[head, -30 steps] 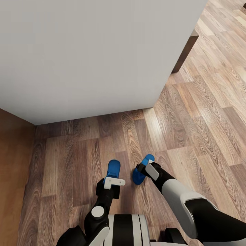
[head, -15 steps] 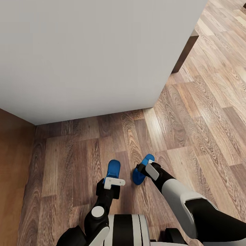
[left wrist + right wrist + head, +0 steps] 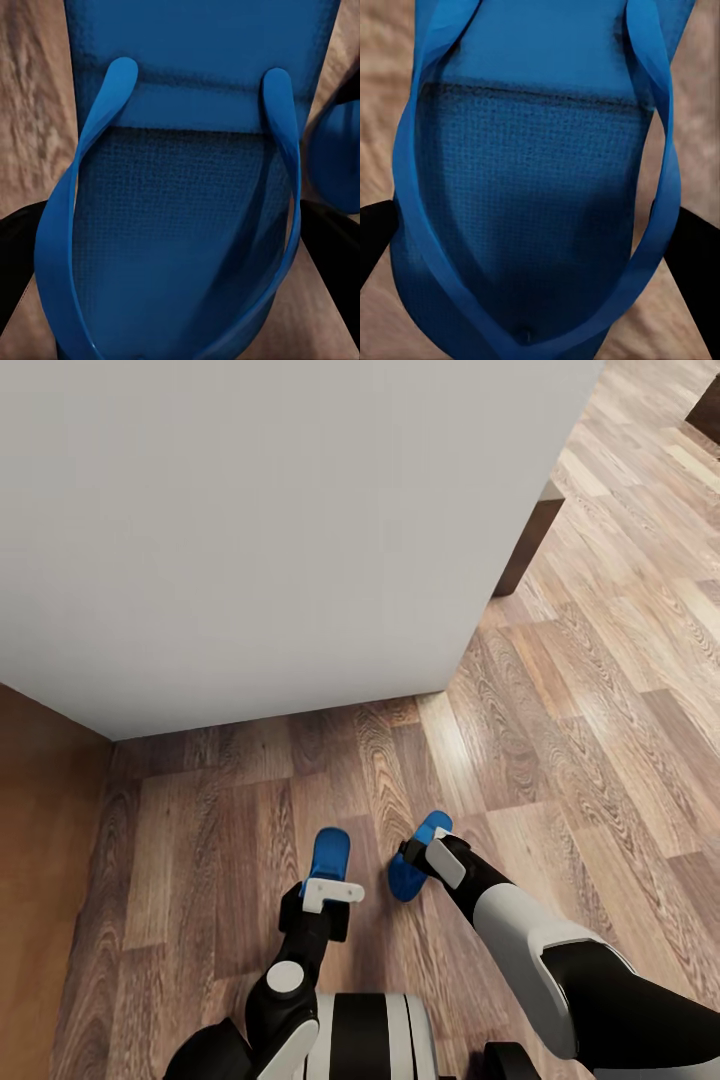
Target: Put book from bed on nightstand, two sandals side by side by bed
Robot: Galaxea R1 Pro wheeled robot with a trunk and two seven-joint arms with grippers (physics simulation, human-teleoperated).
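Beside a pale wall, I carry one blue sandal in each hand over the wood-plank floor: my left hand is closed on the left sandal, my right hand on the right sandal, the pair near each other and just short of the wall's corner. From the left wrist, the left sandal lies strap-up between dark fingers at either edge, with the other sandal's blue edge close by; from the right wrist, the right sandal sits the same way, a finger against its side. A dark brown piece of furniture peeks out past the wall. The book is not among what I can see here. As I judge it, the step in hand is carrying the pair past the wall toward the bed: to set them down well there I should level both soles, turn the right sandal so it runs parallel with the left, lower them together until they meet the floor close alongside the bed, and release only once each rests flat, so neither flips or skids apart.
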